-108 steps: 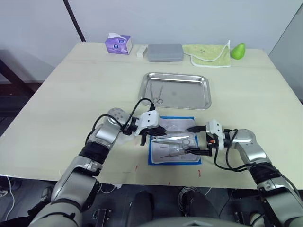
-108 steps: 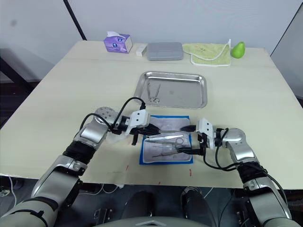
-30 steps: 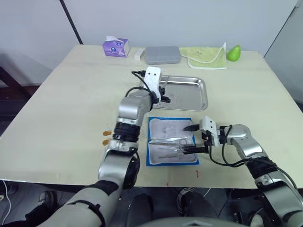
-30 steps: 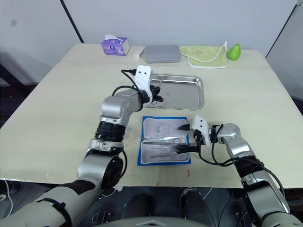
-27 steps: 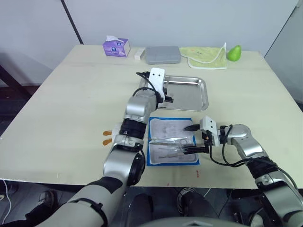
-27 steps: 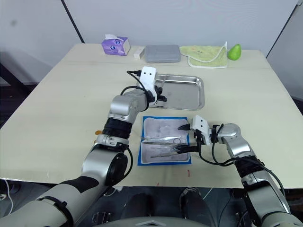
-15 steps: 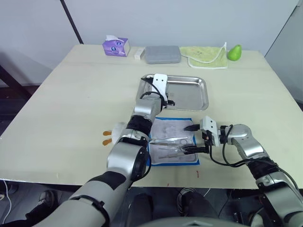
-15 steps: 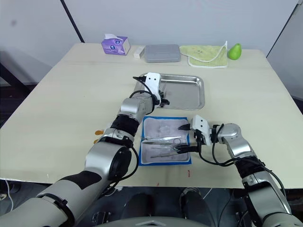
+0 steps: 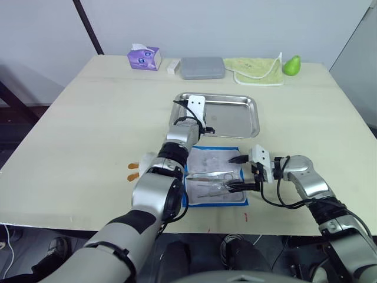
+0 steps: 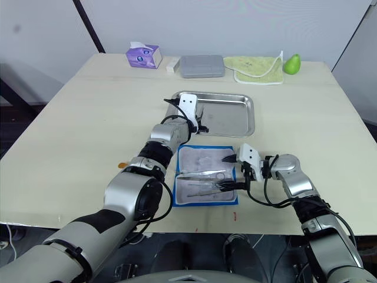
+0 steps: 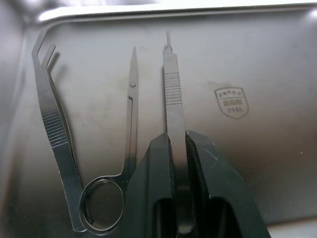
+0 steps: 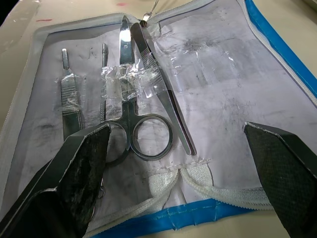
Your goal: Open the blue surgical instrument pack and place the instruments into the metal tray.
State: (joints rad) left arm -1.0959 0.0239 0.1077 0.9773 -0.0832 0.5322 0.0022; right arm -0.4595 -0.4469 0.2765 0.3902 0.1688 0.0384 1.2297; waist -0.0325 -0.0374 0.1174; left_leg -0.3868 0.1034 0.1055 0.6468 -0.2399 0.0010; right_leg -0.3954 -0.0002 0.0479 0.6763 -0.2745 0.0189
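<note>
The blue surgical instrument pack (image 9: 215, 148) lies open near the table's front edge, its whitish lining up. Scissors (image 12: 130, 119), forceps (image 12: 163, 94) and flat handles (image 12: 69, 104) sit taped inside it. My right gripper (image 9: 237, 173) hovers open over the pack's right side, one finger at each end. Beyond the pack stands the metal tray (image 9: 247, 101). My left gripper (image 11: 177, 136) is low over the tray's left part, shut on a thin flat scalpel handle (image 11: 172, 84). Tweezers (image 11: 53, 131) and small scissors (image 11: 131, 119) lie on the tray floor beside it.
Along the far edge stand a purple tissue box (image 9: 144, 58), a small white block (image 9: 174, 66), a grey case (image 9: 202, 67), a green cloth (image 9: 256, 69) and a green pear-shaped object (image 9: 288, 65). Bare tabletop stretches to the left and right of the tray.
My left gripper carried the scalpel handle from the pack to the tray and has sunk lower over its left part. The right gripper has stayed over the pack.
</note>
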